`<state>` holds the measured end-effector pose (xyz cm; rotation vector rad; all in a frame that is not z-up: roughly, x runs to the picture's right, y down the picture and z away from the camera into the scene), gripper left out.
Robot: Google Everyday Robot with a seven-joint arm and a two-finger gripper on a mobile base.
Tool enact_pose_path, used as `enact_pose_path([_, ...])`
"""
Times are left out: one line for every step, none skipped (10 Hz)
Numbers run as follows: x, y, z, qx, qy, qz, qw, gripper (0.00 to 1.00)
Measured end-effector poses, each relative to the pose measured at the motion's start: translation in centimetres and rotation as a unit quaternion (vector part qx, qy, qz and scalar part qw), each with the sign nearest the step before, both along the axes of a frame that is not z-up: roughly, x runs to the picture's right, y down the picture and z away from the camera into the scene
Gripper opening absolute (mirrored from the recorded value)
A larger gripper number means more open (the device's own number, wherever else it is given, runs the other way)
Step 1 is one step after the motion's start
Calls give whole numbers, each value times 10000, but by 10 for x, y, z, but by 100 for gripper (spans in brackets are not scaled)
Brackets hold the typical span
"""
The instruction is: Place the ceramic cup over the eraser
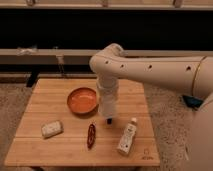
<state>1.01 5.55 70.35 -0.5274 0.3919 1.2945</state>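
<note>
Nearest me, a white squeeze bottle [127, 136], a red-brown oblong piece [91, 135] and a whitish block [51, 128] lie on the wooden table [40, 102]. The gripper [108, 111] hangs over the black eraser [109, 121], the ceramic cup [108, 105] seemingly in its grasp. Behind sits the orange bowl [82, 100].

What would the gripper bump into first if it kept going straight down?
Probably the eraser, the small black thing peeking out right under the gripper and the cup. After that comes the table. Depth is hard to judge.
</note>
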Motion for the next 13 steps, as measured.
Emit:
enact_pose_path([2, 6, 8, -2, -4, 44, 10000, 0])
enact_pose_path([2, 14, 19, -16, -22, 75, 10000, 0])
enact_pose_path([1, 20, 28, -31, -39, 85, 10000, 0])
enact_pose_path([1, 26, 38, -51, -47, 102, 9999, 1])
enact_pose_path([3, 32, 44, -87, -35, 135, 9999, 7])
enact_pose_path([6, 37, 51, -119, -21, 151, 9998, 17])
enact_pose_path([8, 42, 57, -160, -11, 164, 9997, 27])
enact_pose_path([9, 48, 61, -204, 4, 187, 9996, 39])
enact_pose_path([12, 51, 63, -216, 31, 208, 9995, 46])
enact_pose_path([16, 55, 65, -238, 70, 232, 9994, 56])
enact_pose_path([18, 58, 67, -252, 100, 243, 9993, 65])
enact_pose_path([19, 60, 68, -260, 108, 219, 9994, 76])
enact_pose_path([18, 61, 69, -253, 101, 195, 9994, 80])
